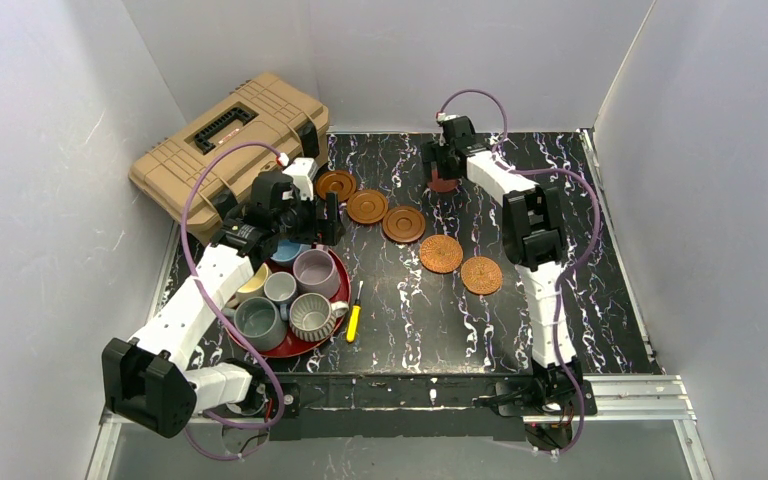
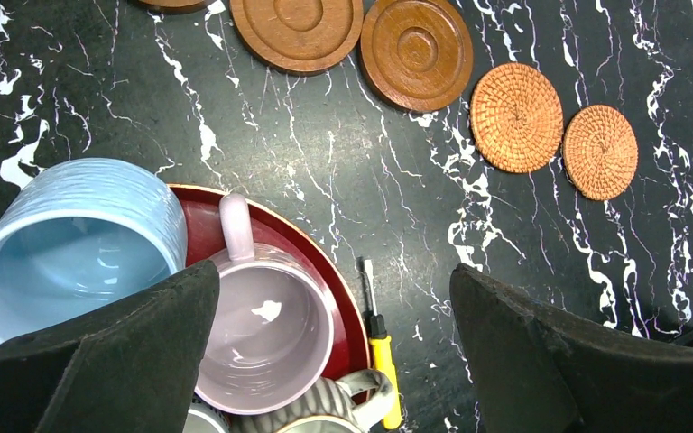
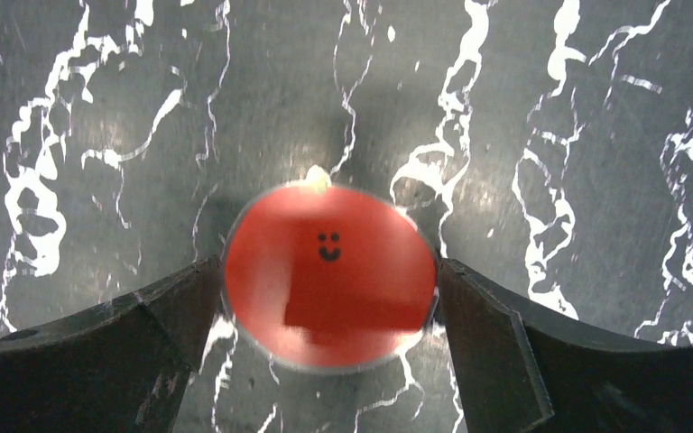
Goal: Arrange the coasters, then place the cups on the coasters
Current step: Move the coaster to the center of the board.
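Right gripper (image 3: 329, 271): jaws spread, 1 red coaster (image 3: 329, 293) flat on the table (image 3: 523, 108) between them, filling the gap. Left gripper (image 2: 334, 273): jaws released, above the mauve mug (image 2: 262, 341) in the tray (image 2: 323, 260).

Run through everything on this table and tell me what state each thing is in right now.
Toolbox: lid shut.
Six mugs: upright, on the red tray.
Three wooden coasters: flat, bare.
Two woven coasters: flat, bare.
Screwdriver: lying beside the red tray.
Left gripper: open, over the mugs.
Right gripper: open, straddling the red coaster.
Red coaster: face up, bare.
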`<state>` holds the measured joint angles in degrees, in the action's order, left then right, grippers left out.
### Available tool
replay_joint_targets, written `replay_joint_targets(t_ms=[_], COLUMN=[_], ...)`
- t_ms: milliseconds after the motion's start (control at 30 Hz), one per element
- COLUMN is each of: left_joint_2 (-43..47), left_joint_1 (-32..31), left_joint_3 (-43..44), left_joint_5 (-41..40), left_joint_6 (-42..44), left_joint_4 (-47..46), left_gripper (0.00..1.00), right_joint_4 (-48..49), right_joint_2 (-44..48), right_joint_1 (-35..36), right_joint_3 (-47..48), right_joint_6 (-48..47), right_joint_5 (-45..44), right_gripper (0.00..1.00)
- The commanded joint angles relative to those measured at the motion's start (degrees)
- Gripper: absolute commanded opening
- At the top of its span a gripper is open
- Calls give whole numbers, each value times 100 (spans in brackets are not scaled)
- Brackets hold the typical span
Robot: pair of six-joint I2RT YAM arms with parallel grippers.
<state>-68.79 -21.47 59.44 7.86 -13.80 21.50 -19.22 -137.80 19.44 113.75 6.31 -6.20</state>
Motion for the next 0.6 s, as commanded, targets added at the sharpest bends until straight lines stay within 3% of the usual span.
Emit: replay_joint_targets(t_ms=[0,567], left_joint_2=[197,103], left_joint_1=[44,53], left_joint_3=[-20,-33], left_joint_5=[-46,76], left_joint_6=[138,115], left_joint_4=[44,29], left_gripper=[98,98], right_joint_4=[-188,-722], right_joint_2=[-336,-932], right_joint_1=[22,199], right_joint_3=[750,1350], right_joint_6=[95,-554], right_joint_5=[-295,-278], right_gripper=[98,98])
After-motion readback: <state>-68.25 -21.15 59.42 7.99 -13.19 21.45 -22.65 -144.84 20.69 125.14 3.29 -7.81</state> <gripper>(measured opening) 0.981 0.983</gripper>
